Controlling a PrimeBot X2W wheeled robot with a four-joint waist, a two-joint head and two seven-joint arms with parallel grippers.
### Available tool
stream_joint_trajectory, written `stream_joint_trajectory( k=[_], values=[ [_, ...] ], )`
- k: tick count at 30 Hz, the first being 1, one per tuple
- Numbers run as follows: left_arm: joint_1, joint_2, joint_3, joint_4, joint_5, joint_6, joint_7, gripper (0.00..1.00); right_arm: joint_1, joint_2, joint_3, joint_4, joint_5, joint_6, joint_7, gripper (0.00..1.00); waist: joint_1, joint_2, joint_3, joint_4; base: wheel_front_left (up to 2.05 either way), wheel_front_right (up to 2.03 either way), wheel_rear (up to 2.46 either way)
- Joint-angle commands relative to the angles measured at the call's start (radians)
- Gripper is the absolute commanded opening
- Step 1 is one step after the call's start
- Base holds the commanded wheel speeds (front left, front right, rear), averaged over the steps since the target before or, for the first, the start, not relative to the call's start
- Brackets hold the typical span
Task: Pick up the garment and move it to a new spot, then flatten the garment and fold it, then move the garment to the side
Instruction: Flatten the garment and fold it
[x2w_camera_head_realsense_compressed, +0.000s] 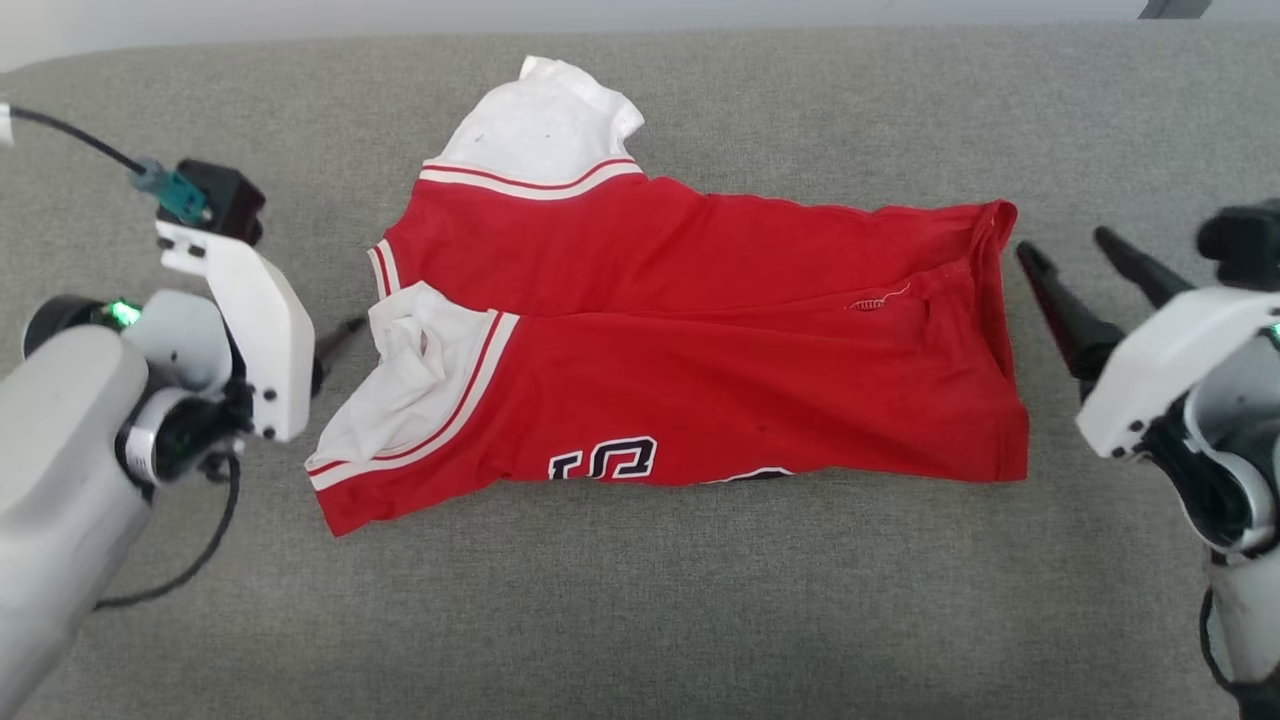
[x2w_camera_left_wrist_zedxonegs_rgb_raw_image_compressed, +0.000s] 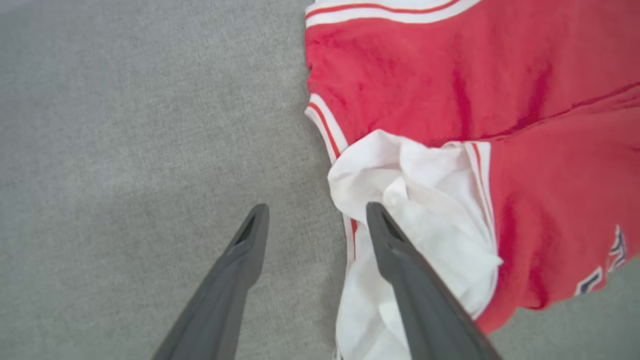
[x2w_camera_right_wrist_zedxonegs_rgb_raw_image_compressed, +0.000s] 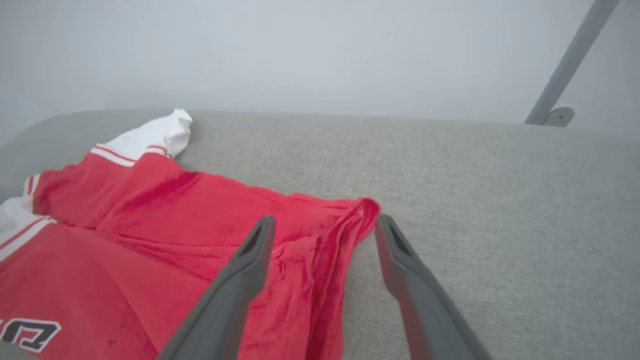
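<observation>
1. On the grey woven cushion (x2w_camera_head_realsense_compressed: 640, 620), we are seeing the red soft-fabric T-shirt with white sleeves (x2w_camera_head_realsense_compressed: 700, 350) lying centred, folded lengthwise; we are judging further folds and the sideways move remaining.
2. We are holding the left gripper (x2w_camera_left_wrist_zedxonegs_rgb_raw_image_compressed: 315, 212) and right gripper (x2w_camera_right_wrist_zedxonegs_rgb_raw_image_compressed: 325, 225) agape, empty, at its ends.
3. The knit is draping limp, bunching at the hem.

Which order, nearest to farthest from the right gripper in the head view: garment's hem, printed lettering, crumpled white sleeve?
1. Hem, right end, beside the right gripper.
2. Printed lettering, near edge, towards the middle.
3. Crumpled white sleeve, left end.
</observation>
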Motion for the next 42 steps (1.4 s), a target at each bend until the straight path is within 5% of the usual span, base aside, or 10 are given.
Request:
stream_joint_trajectory(
  k=[1, 11, 16, 22, 32, 33, 34, 42],
  values=[
    [0.045, 0.029, 0.004, -0.085, -0.018, 0.047, 0.031, 1.0, 0.042, 0.019, -0.038, -0.051, -0.032, 0.0, -0.035, 1.0, 0.0, -0.0001, -0.008, 0.0, 0.0, 0.0, 0.0],
    [0.236, 0.206, 0.024, -0.5, -0.085, 0.322, 0.136, 1.0, 0.187, 0.159, -0.209, -0.266, -0.13, 0.0, -0.106, 1.0, 0.0, -0.0001, -0.016, -0.012, 0.0, 0.0, 0.0],
    [0.3, 0.245, 0.028, -0.578, -0.106, 0.386, 0.131, 1.0, 0.238, 0.202, -0.243, -0.334, -0.153, 0.0, -0.085, 1.0, 0.0, -0.0001, -0.016, -0.019, 0.0, 0.0, 0.0],
    [0.357, 0.236, 0.036, -0.556, -0.137, 0.412, 0.105, 1.0, 0.282, 0.241, -0.256, -0.37, -0.164, 0.0, -0.068, 1.0, 0.0, -0.0001, -0.013, -0.045, 0.0, 0.0, 0.0],
    [0.354, 0.135, 0.02, -0.351, -0.166, 0.345, 0.074, 1.0, 0.324, 0.266, -0.249, -0.333, -0.156, 0.0, -0.047, 1.0, 0.0, -0.0001, -0.006, -0.083, 0.0, 0.0, 0.0],
    [0.351, 0.124, 0.013, -0.332, -0.162, 0.329, 0.073, 0.41, 0.328, 0.263, -0.245, -0.323, -0.151, 0.0, -0.035, 1.0, 0.0, -0.0001, -0.004, -0.084, 0.0, 0.0, 0.0],
    [0.349, 0.115, 0.008, -0.315, -0.162, 0.314, 0.073, 0.0, 0.33, 0.257, -0.239, -0.311, -0.146, 0.0, -0.019, 1.0, 0.0, -0.0001, -0.003, -0.085, 0.0, 0.0, 0.0],
    [0.3, 0.066, -0.012, -0.237, -0.128, 0.236, 0.051, 0.0, 0.292, 0.203, -0.168, -0.191, -0.092, 0.0, 0.15, 1.0, 0.0, -0.0001, 0.004, -0.059, 0.0, 0.0, 0.0]
  ],
)
